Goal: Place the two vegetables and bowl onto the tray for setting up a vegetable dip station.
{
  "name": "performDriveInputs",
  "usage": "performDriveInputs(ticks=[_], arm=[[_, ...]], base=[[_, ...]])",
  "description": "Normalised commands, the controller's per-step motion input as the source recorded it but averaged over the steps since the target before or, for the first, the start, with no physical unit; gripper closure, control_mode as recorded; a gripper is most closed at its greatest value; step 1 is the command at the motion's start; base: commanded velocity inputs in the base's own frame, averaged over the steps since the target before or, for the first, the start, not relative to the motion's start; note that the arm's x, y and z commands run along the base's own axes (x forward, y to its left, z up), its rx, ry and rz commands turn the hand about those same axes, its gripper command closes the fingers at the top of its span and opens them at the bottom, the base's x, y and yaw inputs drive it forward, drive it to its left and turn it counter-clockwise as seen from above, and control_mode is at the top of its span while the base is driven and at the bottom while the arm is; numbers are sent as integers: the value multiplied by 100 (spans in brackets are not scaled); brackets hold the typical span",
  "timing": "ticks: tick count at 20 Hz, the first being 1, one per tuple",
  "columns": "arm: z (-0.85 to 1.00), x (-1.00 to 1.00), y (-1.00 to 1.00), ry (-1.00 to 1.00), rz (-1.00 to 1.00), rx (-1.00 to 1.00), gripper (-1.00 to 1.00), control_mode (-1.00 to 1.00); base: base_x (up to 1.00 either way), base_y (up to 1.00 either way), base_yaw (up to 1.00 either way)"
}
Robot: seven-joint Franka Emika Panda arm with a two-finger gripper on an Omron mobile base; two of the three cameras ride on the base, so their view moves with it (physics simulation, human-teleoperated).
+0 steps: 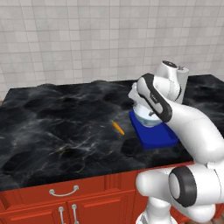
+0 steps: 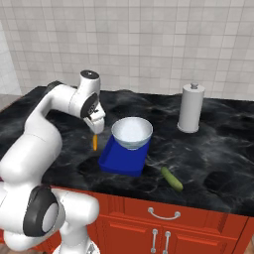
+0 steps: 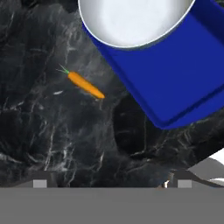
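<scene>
The white bowl (image 2: 131,132) sits on the far end of the blue tray (image 2: 118,163), and in the hand view the bowl (image 3: 131,22) covers the tray's (image 3: 179,83) upper part. An orange carrot (image 2: 95,142) lies on the black counter just left of the tray, seen also as the carrot (image 1: 117,127) and, from above, the carrot (image 3: 86,85). A dark green cucumber (image 2: 171,179) lies on the counter right of the tray, near the front edge. My gripper (image 2: 98,130) hovers open and empty above the carrot, looking down at it and the tray's corner.
A tall white paper towel roll (image 2: 191,107) stands at the back right of the counter. The black marble counter (image 1: 57,127) stretches wide to the left of the carrot. Red cabinet fronts (image 1: 65,197) run below the front edge.
</scene>
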Motion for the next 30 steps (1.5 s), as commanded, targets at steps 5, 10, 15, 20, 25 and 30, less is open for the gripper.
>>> performDriveInputs(ticks=[5,10,15,20,25,30], arm=[[-3,18,28,-16,29,-7,-100,-100],[-6,30,24,-10,29,-6,-100,-100],[-9,45,20,-1,26,-12,-100,-100],[-1,34,21,2,28,-16,-100,-100],[-4,24,15,5,24,-21,-100,-100],[-15,13,8,0,22,-19,-100,-100]], base=[[0,0,0],[0,0,0],[0,0,0],[0,0,0],[0,0,0],[0,0,0]])
